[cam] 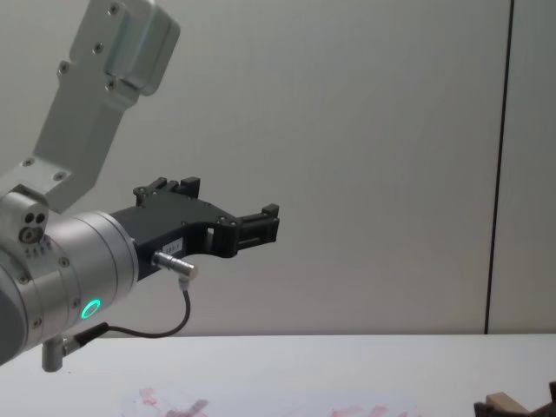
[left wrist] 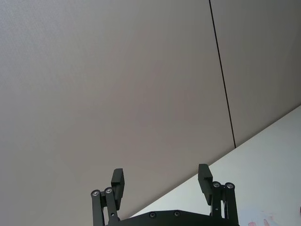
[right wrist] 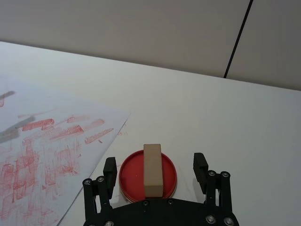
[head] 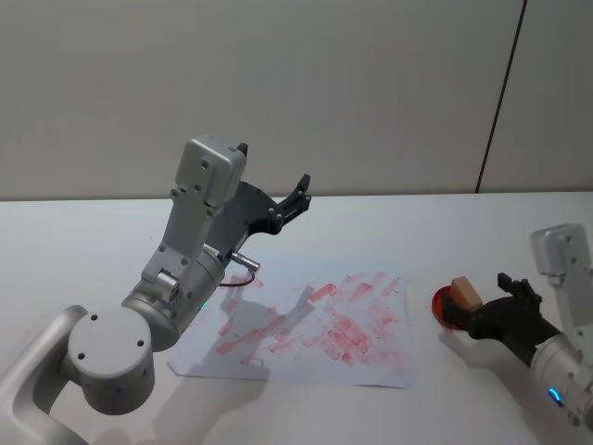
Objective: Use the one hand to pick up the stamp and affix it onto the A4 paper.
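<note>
The black right gripper (right wrist: 155, 163), on its slim silver-grey arm, sits low over the white worktop (right wrist: 211, 113) with its fingers (right wrist: 109, 165) spread wide and holding nothing. The small rectangular pale tan wooden stamp (head: 465, 293) stands between them, clear of both, on a round red ink pad (right wrist: 126, 178). The white A4 paper (head: 306, 324), smeared with red-pink prints, lies flat outside those fingers on the robot's left, its edge just beside the pad, while the black left gripper (left wrist: 160, 175) is raised well above the worktop, fingers wide apart and empty.
</note>
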